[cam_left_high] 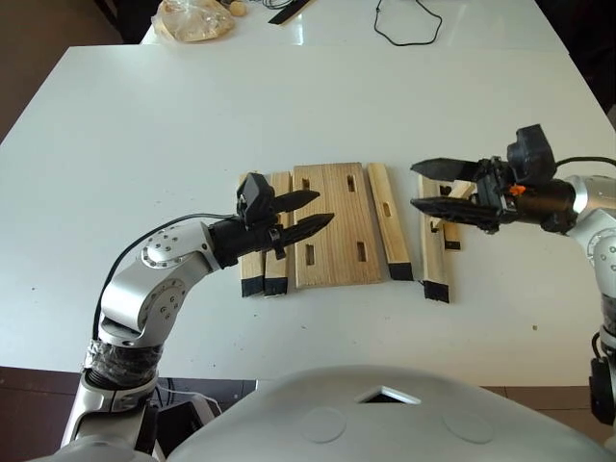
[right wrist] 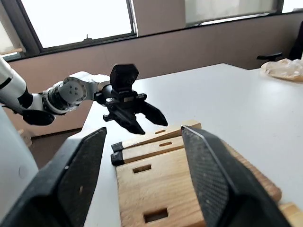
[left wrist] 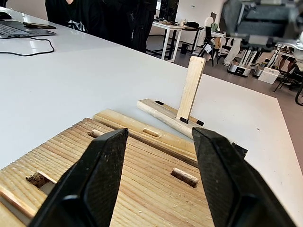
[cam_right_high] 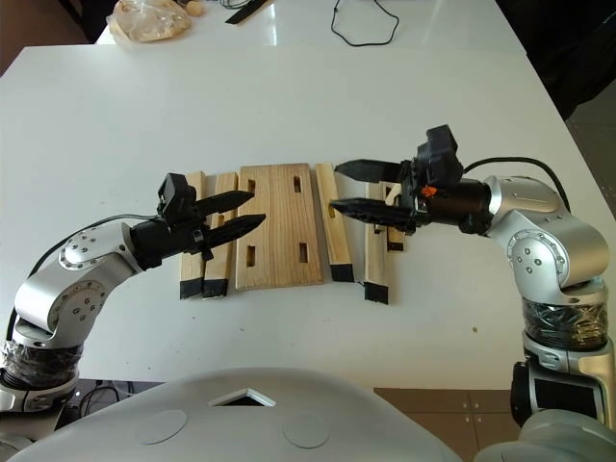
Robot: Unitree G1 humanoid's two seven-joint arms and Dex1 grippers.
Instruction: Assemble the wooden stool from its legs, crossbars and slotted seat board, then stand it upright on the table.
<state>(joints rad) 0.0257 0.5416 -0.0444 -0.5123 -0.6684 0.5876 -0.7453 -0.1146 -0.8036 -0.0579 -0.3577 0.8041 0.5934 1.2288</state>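
Honestly this one's barely started, going by how everything is laid out on the white table [cam_left_high: 144,144]. Far left there are two legs lying flat side by side, the outer leg [cam_left_high: 252,274] and the inner leg [cam_left_high: 277,272] touching each other, black-tipped ends toward the robot. The left gripper [cam_left_high: 322,208] hovers right over the seam between that pair and the board, fingers spread apart and nothing between them. Next over is the slotted seat board [cam_left_high: 337,258], flat on the table with all its slots empty, so no legs are plugged in yet. A third leg [cam_left_high: 393,241] lies snug along the board's right edge. Then the right gripper [cam_left_high: 416,186] hangs above the gap just past that leg, fingers also wide apart and holding nothing. Under and beyond it is a fourth leg [cam_left_high: 433,262], a bit apart from the rest. That's the only spot with any progress, I think: in the left wrist view a short crossbar [left wrist: 191,85] stands upright out of that leg's slot, though I can't tell how firmly it's seated. There seems to be another short piece lying by it, hard to make out. So my read is one joint maybe done. The other crossbars, all four legs into the board and the final stand-up are all still to do.
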